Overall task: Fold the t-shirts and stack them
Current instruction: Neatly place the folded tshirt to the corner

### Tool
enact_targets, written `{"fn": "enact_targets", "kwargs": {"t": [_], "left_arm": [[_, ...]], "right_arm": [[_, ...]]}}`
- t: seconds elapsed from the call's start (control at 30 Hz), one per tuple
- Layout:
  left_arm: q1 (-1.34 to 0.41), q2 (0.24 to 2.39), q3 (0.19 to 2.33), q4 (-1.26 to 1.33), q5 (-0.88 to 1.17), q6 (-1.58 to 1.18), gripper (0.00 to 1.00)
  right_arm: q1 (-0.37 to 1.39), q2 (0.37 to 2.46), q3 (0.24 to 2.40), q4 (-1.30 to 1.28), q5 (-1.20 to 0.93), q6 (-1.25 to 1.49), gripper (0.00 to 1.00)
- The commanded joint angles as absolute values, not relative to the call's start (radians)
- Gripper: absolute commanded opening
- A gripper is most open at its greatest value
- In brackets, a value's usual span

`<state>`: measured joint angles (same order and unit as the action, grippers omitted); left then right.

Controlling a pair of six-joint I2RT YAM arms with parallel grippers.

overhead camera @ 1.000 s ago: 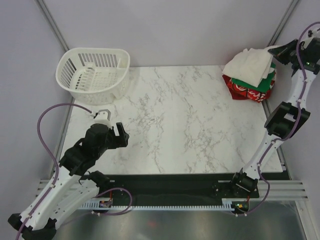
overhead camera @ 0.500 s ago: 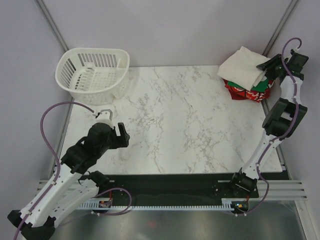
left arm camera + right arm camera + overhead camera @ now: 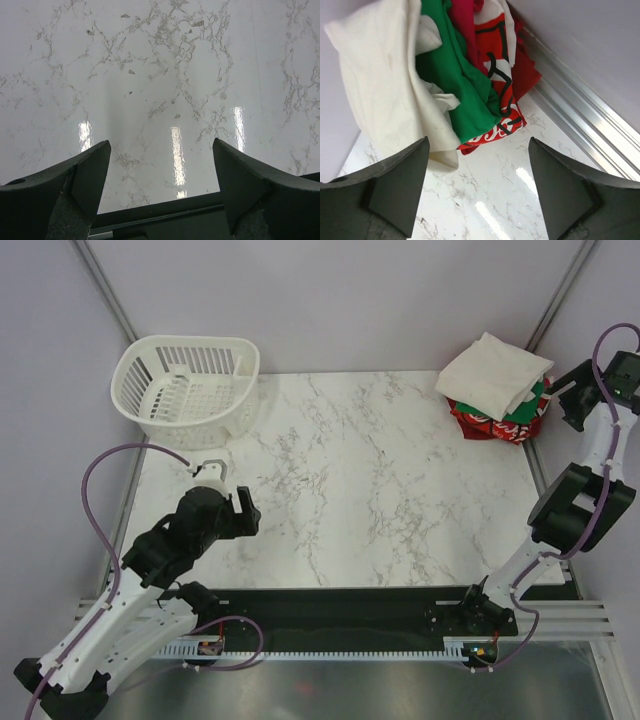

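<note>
- Three tees are lying piled at the table's far right corner: the cream t-shirt (image 3: 495, 370) is sitting on top, the green t-shirt (image 3: 538, 398) is peeking out beneath it, and the red t-shirt (image 3: 495, 423) with white lettering is lying at the bottom.
- I am holding my right pincer (image 3: 477, 145) wide open just beside the pile, gripping nothing and touching no cloth.
- I am hanging my left pincer (image 3: 160, 145) spread wide and empty over the marble table (image 3: 350, 490) near its front left edge, well apart from the tees.
- A white slotted basket (image 3: 185, 390) is sitting at the far left corner.
</note>
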<state>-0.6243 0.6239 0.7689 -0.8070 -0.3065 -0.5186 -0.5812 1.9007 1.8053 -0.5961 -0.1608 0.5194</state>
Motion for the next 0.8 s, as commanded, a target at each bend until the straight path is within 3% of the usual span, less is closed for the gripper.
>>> {"fn": "enact_targets", "kwargs": {"t": [0.0,0.07,0.2,0.27,0.37,0.47,0.57,0.77], "left_arm": [[-0.629,0.607,0.772,-0.799,-0.334,-0.549,0.90],[-0.630,0.595,0.772,-0.799,-0.339,-0.552,0.89],[-0.629,0.568,0.769,-0.804,-0.348,-0.555,0.89],[-0.629,0.561,0.769,-0.802,-0.347,-0.554,0.89],[-0.627,0.569,0.770,-0.804,-0.347,-0.552,0.90],[-0.627,0.575,0.772,-0.805,-0.347,-0.552,0.89],[-0.629,0.565,0.770,-0.805,-0.350,-0.552,0.89],[-0.629,0.568,0.772,-0.805,-0.353,-0.555,0.89]], "right_arm": [[-0.755,1.732,1.787,-0.396,0.030,0.614,0.86],[-0.729,1.701,1.744,-0.335,-0.056,0.627,0.81],[-0.672,1.677,1.688,-0.305,-0.225,0.643,0.49],[-0.641,1.674,1.658,-0.289,-0.251,0.656,0.26],[-0.592,1.664,1.596,-0.185,-0.336,0.678,0.07],[-0.537,1.724,1.595,-0.066,-0.461,0.739,0.00],[-0.490,1.842,1.678,-0.026,-0.596,0.801,0.00],[-0.469,2.015,1.769,-0.041,-0.620,0.807,0.03]]}}
